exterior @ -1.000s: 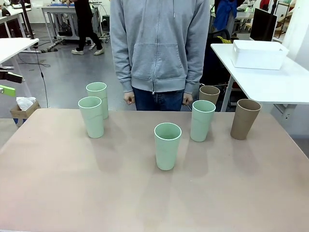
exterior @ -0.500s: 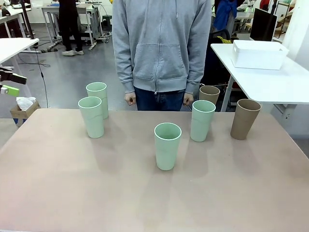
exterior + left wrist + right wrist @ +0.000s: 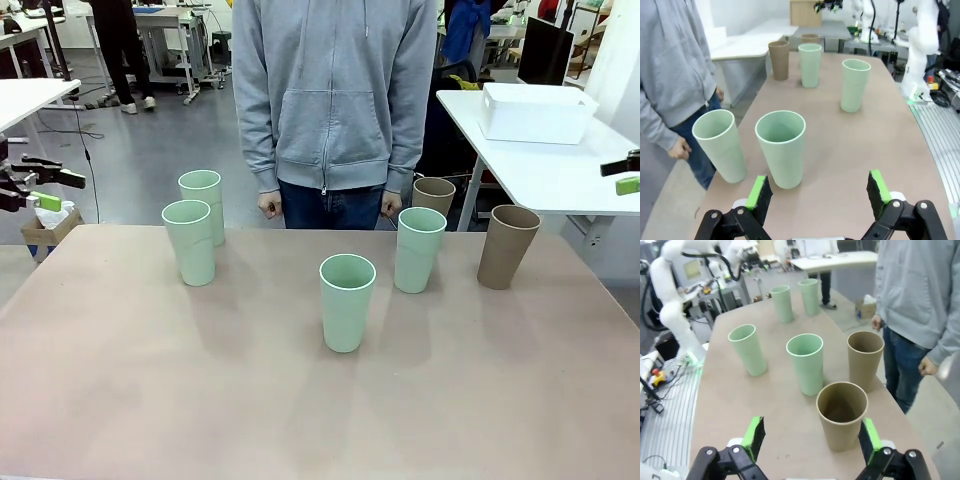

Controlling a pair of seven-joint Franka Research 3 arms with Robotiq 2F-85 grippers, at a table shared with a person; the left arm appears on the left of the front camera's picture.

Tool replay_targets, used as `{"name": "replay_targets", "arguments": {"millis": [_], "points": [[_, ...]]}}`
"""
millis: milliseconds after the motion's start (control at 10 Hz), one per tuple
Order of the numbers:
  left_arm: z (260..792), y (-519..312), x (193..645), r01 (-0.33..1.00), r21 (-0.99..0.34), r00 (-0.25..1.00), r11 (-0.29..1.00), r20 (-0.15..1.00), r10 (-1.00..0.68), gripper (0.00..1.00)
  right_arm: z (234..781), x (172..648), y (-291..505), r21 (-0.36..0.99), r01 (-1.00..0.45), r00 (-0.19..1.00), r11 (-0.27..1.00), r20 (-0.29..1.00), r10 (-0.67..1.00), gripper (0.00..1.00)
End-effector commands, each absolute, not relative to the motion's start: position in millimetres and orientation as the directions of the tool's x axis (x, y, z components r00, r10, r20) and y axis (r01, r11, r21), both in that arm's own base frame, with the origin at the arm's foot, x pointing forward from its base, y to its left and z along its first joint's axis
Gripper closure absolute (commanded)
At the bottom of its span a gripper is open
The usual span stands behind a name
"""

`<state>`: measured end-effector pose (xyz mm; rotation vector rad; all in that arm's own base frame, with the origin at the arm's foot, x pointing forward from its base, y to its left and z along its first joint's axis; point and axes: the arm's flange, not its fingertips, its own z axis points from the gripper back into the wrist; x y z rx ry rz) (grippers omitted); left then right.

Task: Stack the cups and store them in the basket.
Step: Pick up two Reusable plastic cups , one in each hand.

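Observation:
Six cups stand upright and apart on the tan table. Four are mint: two at the back left (image 3: 201, 205) (image 3: 190, 242), one in the middle (image 3: 347, 302), one right of centre (image 3: 419, 249). Two are tan-brown (image 3: 433, 195) (image 3: 508, 246). The white basket (image 3: 535, 112) sits on a side table at the far right. My left gripper (image 3: 58, 190) hovers open off the table's left edge, facing the near mint cup (image 3: 781, 148). My right gripper (image 3: 622, 176) hangs open at the right edge, with a tan cup (image 3: 842, 415) just ahead of it.
A person in a grey hoodie (image 3: 330, 100) stands at the far edge, hands (image 3: 267, 205) down at the sides. The white side table (image 3: 560, 175) lies beyond the right corner. A cardboard box (image 3: 45, 228) sits on the floor at the left.
My left gripper has come farther into the picture at the left edge. My right gripper has appeared at the right edge. The cups have not moved.

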<state>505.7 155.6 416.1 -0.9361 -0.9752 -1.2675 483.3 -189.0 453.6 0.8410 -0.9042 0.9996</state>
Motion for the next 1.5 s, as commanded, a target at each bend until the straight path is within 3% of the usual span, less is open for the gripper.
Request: {"name": "replay_targets", "arguments": {"millis": [0,200,500,600,1000,1400], "points": [[394,166,515,0.996,0.065,-0.054,0.057,0.983,-0.174,0.00,426,507,-217,0.140,-0.964,0.198,0.226,0.945,0.259,0.00],[355,157,525,0.993,0.116,-0.110,0.037,0.987,-0.120,0.00,370,511,-225,0.136,-0.964,0.172,0.227,0.974,0.150,0.00],[313,134,543,0.996,0.081,-0.083,-0.022,0.991,-0.107,0.00,324,514,-225,0.112,-0.946,0.148,0.306,0.984,0.098,0.00],[323,142,528,0.996,0.089,-0.086,0.015,0.988,-0.128,0.00,335,507,-226,0.160,-0.953,0.199,0.259,0.971,0.132,0.00],[314,141,534,0.996,0.086,-0.085,0.008,0.989,-0.124,0.00,324,508,-229,0.154,-0.950,0.192,0.270,0.974,0.119,0.00],[285,110,538,0.978,0.197,-0.198,-0.075,0.980,-0.012,0.00,282,524,-201,0.054,-0.975,0.075,0.214,0.993,0.092,0.00]]}}
